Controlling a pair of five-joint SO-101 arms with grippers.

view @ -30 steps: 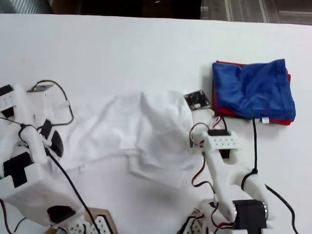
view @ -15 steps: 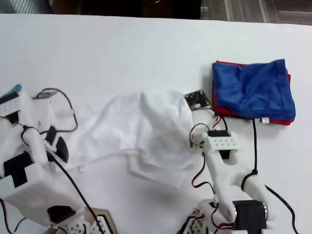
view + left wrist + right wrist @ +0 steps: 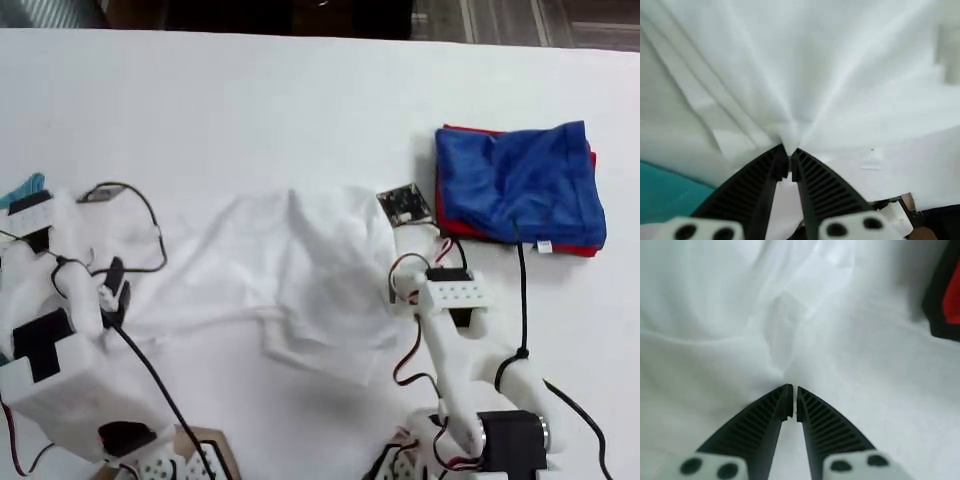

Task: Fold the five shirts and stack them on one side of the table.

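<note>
Currently lying on white counter (image 3: 300, 100), itemised as follows.

White fabric shirt (image 3: 290, 265): spreading wrinkled across the counter's middle, between the two arms; being pinched at opposite edges.

Left claw (image 3: 789, 161): clenching black ribbed tips on a gathered fold of the white fabric shirt (image 3: 805, 75), creases fanning out from the pinch; sitting at the shirt's left edge in the high view (image 3: 113, 292).

Right claw (image 3: 790, 401): closing its tips, all but touching, on a ridge of the white fabric shirt (image 3: 740, 315); working at the shirt's right edge, near the stack.

Blue folded shirt (image 3: 520, 180): resting on top of the stack at the counter's right side, apart from the white shirt.

Red folded shirt (image 3: 470, 233): lying under the blue one, peeking out along the stack's near and left edges; showing as a red strip (image 3: 952, 300) in the right wrist view.

Small dark circuit board (image 3: 404, 205): mounted on the right arm's wrist, showing between the white shirt's right edge and the stack.

Teal object (image 3: 24, 187): showing at the counter's left edge, partly hidden; kind not discernible.
</note>
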